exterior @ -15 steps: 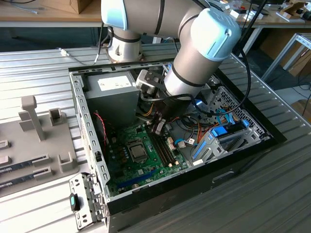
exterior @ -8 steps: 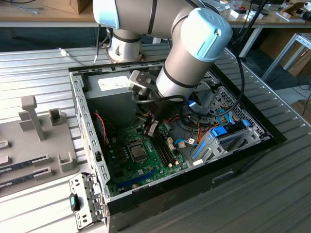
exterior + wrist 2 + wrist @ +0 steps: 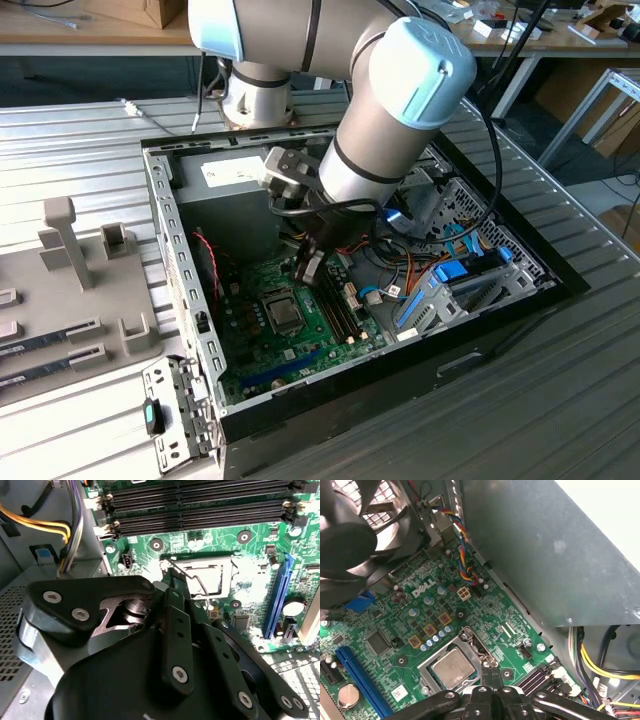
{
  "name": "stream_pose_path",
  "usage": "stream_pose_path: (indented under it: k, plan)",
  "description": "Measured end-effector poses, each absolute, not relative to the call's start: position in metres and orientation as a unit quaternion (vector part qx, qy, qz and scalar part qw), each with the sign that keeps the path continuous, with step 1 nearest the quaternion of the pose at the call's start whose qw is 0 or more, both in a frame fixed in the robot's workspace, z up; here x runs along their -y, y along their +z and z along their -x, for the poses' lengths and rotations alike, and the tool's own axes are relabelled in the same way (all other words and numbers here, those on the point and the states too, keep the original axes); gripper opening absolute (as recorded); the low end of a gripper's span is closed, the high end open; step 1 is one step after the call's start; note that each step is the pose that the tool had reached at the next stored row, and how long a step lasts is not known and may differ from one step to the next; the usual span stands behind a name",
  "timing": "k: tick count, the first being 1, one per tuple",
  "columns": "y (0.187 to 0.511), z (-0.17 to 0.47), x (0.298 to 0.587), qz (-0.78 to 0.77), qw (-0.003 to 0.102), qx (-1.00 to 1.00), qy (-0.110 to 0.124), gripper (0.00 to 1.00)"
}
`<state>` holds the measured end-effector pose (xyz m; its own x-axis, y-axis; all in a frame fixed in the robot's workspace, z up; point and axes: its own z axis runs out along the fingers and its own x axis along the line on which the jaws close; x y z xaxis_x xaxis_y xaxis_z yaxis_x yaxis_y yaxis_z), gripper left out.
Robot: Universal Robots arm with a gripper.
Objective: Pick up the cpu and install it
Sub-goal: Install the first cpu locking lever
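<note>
While the fingers (image 3: 492,677) hang over the green board (image 3: 395,615), the cpu (image 3: 452,669) sits in its socket.
From left to right in the first wrist view come the blue slot (image 3: 360,675), then the shiny square cpu just beside the fingertips (image 3: 487,672), then the big grey box (image 3: 545,555) well apart. The fingers are pressed together at the socket frame's (image 3: 475,645) edge, holding nothing.

From high off the arm we overlook the case (image 3: 180,230); both wrist views face the motherboard (image 3: 410,630) closely, sharing its socket (image 3: 452,667).
</note>
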<state>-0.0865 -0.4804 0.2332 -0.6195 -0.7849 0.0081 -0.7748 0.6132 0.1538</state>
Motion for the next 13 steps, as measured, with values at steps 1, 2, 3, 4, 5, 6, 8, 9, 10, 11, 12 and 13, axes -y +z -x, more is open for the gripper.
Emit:
stream_pose_path:
  k: [1,2,3,4,5,6,8,9,10,11,12,13]
  plan:
    - [0.233,0.087,0.482,-0.436,0.037,0.897,-0.068,0.11]
    - [0.233,0.087,0.484,-0.438,0.038,0.896,-0.068,0.11]
    - [0.233,0.087,0.485,-0.440,0.038,0.895,-0.067,0.11]
    - [0.233,0.087,0.486,-0.443,0.038,0.893,-0.067,0.11]
    - [0.233,0.087,0.487,-0.448,0.038,0.891,-0.067,0.11]
    - [0.231,0.086,0.487,-0.453,0.039,0.888,-0.067,0.11]
    - [0.228,0.086,0.487,-0.461,0.040,0.884,-0.067,0.11]
    - [0.226,0.086,0.487,-0.464,0.041,0.883,-0.067,0.11]
    - [0.225,0.086,0.488,-0.466,0.041,0.881,-0.067,0.11]
    - [0.222,0.086,0.489,-0.467,0.042,0.881,-0.067,0.11]
    - [0.221,0.086,0.489,-0.467,0.042,0.881,-0.067,0.11]
    - [0.221,0.086,0.489,-0.467,0.042,0.881,-0.067,0.11]
